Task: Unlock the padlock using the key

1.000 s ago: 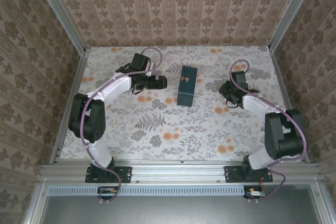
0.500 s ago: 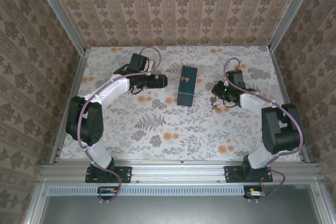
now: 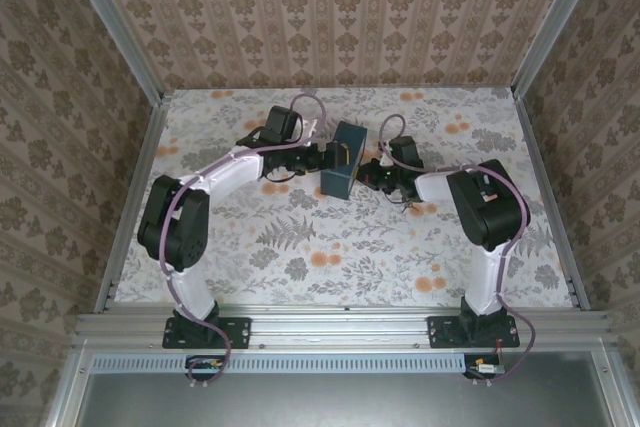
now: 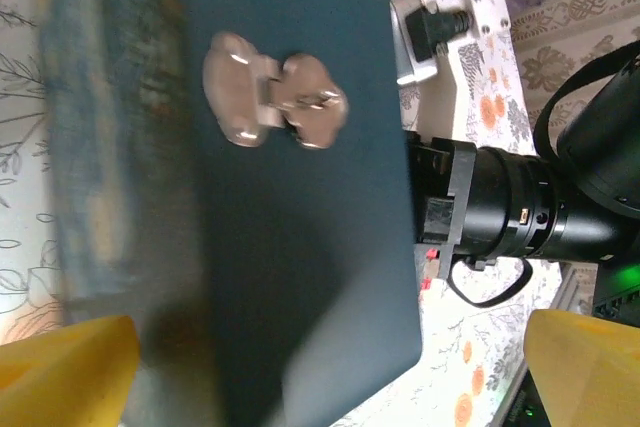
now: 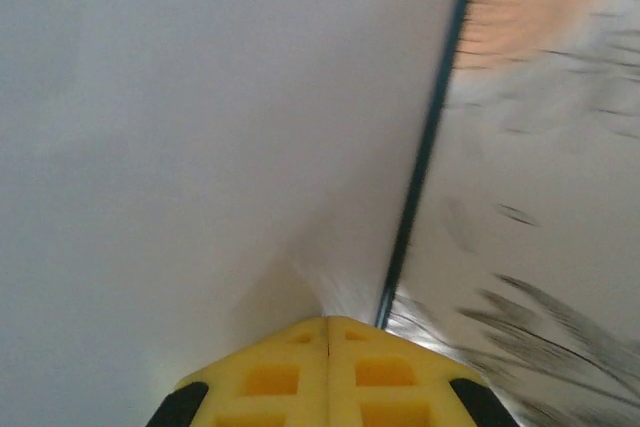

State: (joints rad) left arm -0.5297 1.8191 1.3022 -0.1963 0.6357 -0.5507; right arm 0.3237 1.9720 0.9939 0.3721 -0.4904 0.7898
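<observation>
The left gripper (image 4: 320,377) is standing released, its yellow fingertips (image 4: 60,367) straddling the blue box (image 4: 300,247) from the left. The padlock (image 4: 275,102) is sitting on the box's top face, blurred. The right gripper (image 5: 328,372) is clenched, pads pressed together, and is hanging close against the box's right wall; whether it is carrying the key I cannot tell. To do this step well, the left gripper should be closing squarely on the box's sides to steady it before the right one is working at the lock. Room is tight where both grippers are crowding the box at the middle of the bench (image 3: 300,247). The near stretch and the right side are offering room for backing off.
</observation>
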